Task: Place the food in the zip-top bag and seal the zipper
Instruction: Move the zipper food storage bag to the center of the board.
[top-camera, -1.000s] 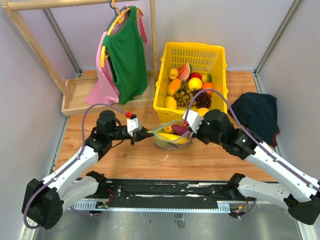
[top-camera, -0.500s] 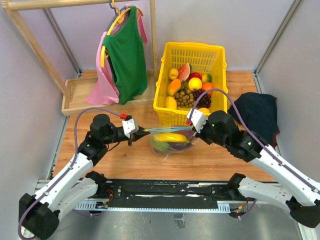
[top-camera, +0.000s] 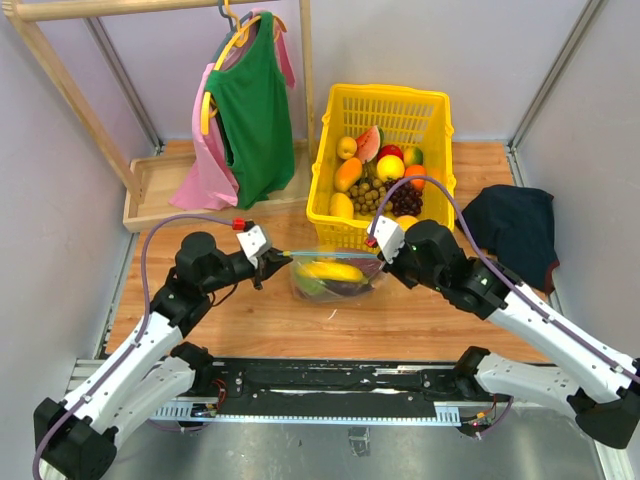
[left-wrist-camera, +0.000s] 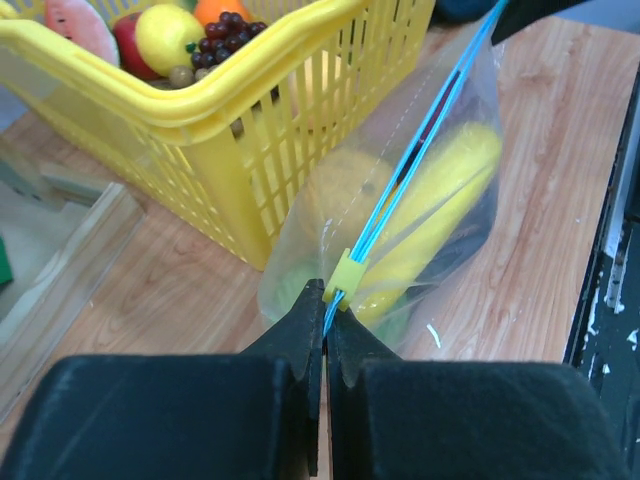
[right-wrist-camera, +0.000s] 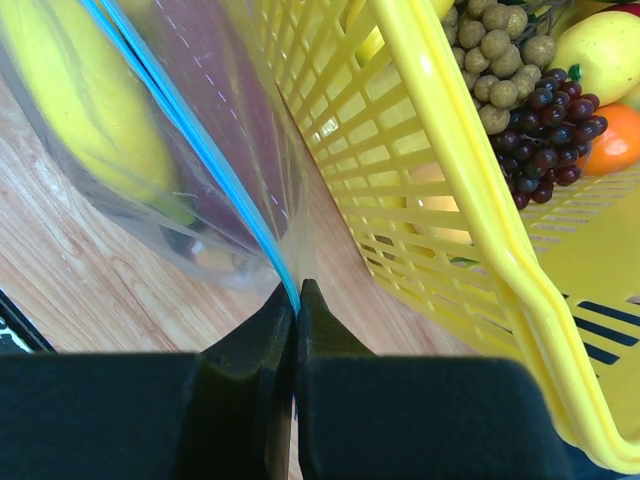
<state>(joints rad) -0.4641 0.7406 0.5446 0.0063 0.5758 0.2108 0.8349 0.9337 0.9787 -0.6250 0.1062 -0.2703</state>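
The clear zip-top bag (top-camera: 330, 280) hangs between my two grippers, just in front of the basket. Its light-blue zipper (top-camera: 330, 256) is stretched in a straight, taut line. Inside lie a yellow banana (top-camera: 335, 270), a green piece (top-camera: 306, 284) and a dark purple piece (top-camera: 348, 289). My left gripper (left-wrist-camera: 326, 312) is shut on the zipper's (left-wrist-camera: 420, 140) left end, right behind a small yellow slider (left-wrist-camera: 346, 275). The right gripper (right-wrist-camera: 297, 290) is shut on the zipper's (right-wrist-camera: 190, 130) other end. In the top view the left gripper (top-camera: 283, 257) and right gripper (top-camera: 377, 256) face each other.
A yellow plastic basket (top-camera: 430, 100) holding more toy fruit stands directly behind the bag, its wall (right-wrist-camera: 450, 200) close to my right fingers. Green and pink garments (top-camera: 245, 110) hang on a wooden rack at the back left. A dark cloth (top-camera: 510, 225) lies at the right.
The left gripper has drawn slightly outward and back, pulling the bag's open mouth into a flat, taut line. The left gripper's jaws have shut fully on the zipper end.
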